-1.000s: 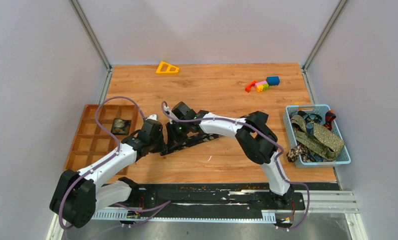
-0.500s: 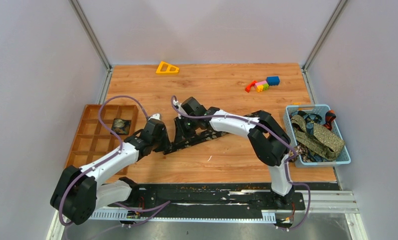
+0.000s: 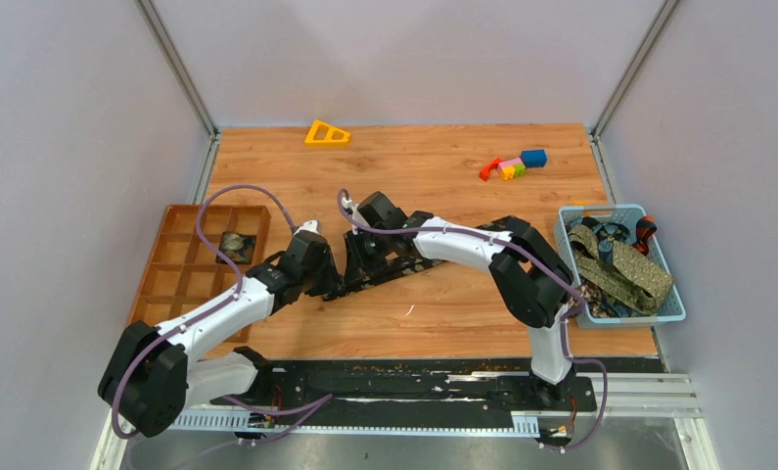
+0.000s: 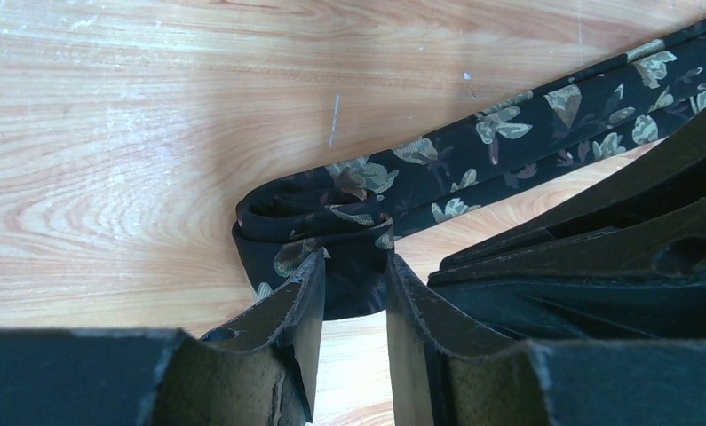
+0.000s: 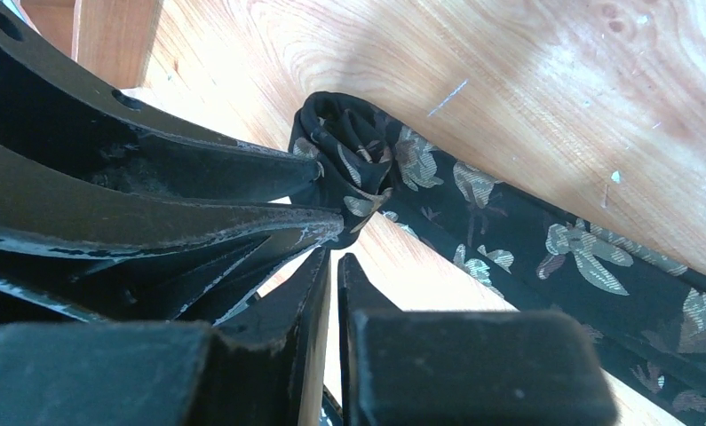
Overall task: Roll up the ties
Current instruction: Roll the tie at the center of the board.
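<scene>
A black tie with pale leaf prints (image 3: 396, 270) lies across the middle of the wooden table. Its left end is wound into a small roll (image 4: 313, 213), also visible in the right wrist view (image 5: 345, 164). My left gripper (image 3: 328, 277) is partly open at that roll, its fingers (image 4: 306, 288) closing on the fabric (image 4: 353, 275). My right gripper (image 3: 353, 266) is shut and empty (image 5: 333, 266), its tips just below the roll and touching the left gripper's fingers (image 5: 180, 191). The rest of the tie runs off to the right (image 5: 544, 240).
A wooden compartment tray (image 3: 184, 284) stands at the left with one rolled tie (image 3: 233, 242) in it. A blue basket (image 3: 575, 250) with several olive and dark ties is at the right edge. A yellow triangle (image 3: 326, 132) and coloured blocks (image 3: 512, 164) lie at the back.
Both grippers have shifted a little to the right along the table with the tie's rolled end. The right arm's elbow has moved right towards the basket.
</scene>
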`<state>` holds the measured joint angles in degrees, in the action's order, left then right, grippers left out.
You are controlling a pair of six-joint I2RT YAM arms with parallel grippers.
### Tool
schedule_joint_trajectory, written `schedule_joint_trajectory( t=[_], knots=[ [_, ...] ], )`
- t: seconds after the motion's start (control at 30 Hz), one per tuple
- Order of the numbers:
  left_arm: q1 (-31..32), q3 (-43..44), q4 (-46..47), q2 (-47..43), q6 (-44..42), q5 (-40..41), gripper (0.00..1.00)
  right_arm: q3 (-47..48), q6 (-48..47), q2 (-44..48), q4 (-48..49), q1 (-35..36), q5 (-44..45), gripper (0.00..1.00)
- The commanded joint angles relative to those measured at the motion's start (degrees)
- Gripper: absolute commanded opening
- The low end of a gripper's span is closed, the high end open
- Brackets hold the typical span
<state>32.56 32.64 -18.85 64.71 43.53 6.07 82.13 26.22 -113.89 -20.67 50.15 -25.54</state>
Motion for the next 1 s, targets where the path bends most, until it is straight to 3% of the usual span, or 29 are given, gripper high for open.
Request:
schedule_joint_trajectory(
  t=[0.0,0.2,0.37,0.53,0.67,0.97],
  knots=[
    [0.4,-0.4,3.6,0.3,2.2,-0.4,0.38,-0.6,-0.7,3.4,1.1,-0.3,0.8,0.10],
    [0.3,-1.0,5.7,0.2,3.1,-0.8,0.34,-0.9,-0.4,3.4,1.2,-0.4,0.8,0.10],
    [0.4,-1.9,6.7,0.2,3.5,-0.1,0.15,-1.0,-0.1,2.9,1.5,-0.4,0.8,0.14],
    [0.4,-3.3,8.1,0.6,3.7,0.1,0.01,-0.8,0.5,1.8,1.8,-0.4,0.9,0.28],
    [0.4,-4.4,9.7,0.8,4.0,0.5,0.00,-0.2,0.8,0.5,1.9,-0.3,0.8,0.33],
    [0.4,-4.7,11.2,0.7,4.5,0.8,0.00,1.0,1.6,-2.6,1.9,-0.2,0.6,0.35]
  ],
)
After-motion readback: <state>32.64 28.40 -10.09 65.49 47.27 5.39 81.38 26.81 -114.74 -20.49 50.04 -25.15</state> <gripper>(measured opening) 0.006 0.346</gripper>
